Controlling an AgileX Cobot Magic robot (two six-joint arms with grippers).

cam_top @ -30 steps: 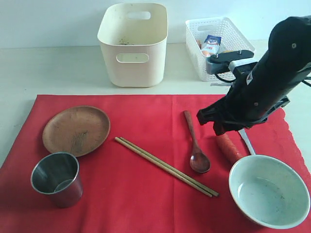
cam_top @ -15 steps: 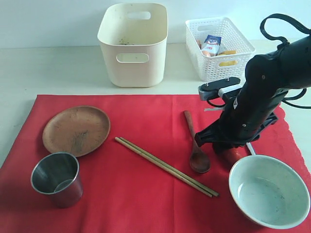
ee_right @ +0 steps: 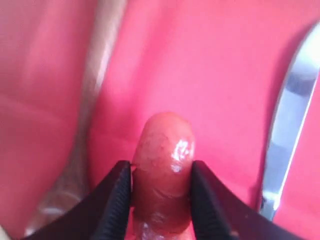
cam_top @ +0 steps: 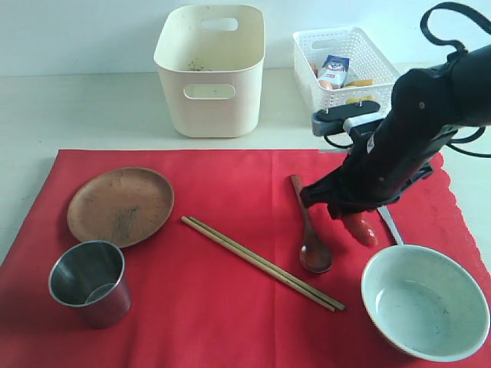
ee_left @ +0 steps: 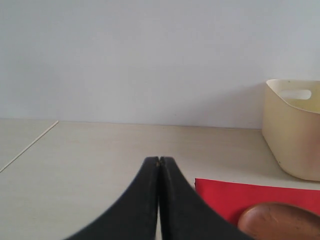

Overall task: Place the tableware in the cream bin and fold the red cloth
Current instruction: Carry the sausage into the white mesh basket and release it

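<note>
The right end effector (cam_top: 347, 217) has its fingers pressed against both sides of a carrot (cam_top: 362, 228), gripping it near one end, low over the red cloth (cam_top: 222, 184). The left end effector (ee_left: 159, 165) is closed on nothing, parked off the cloth's corner above the bare surface (cam_top: 92, 107).

Judged from the task, the carrot is being cleared before the tableware goes in. The hold is off-centre, so the free end may droop. A firm squeeze and a straight rise look wise before any sideways travel.

Room is tight. The dark spoon (cam_top: 309, 226) lies just to one side of the right end effector and the silver knife (cam_top: 390, 225) just to the other, so a swing at cloth height could nudge either. The pale bowl (cam_top: 426, 300) is near, ahead of the carrot's free tip. The chopsticks (cam_top: 261, 262) lie beyond the spoon. The plate (cam_top: 120, 205) and steel cup (cam_top: 89, 282) are well apart, across the cloth.

Behind the arm stands the white lattice basket (cam_top: 345, 103), a short reach over open surface. The cream bin (cam_top: 211, 107) stands farther off, past the cloth's back edge.
</note>
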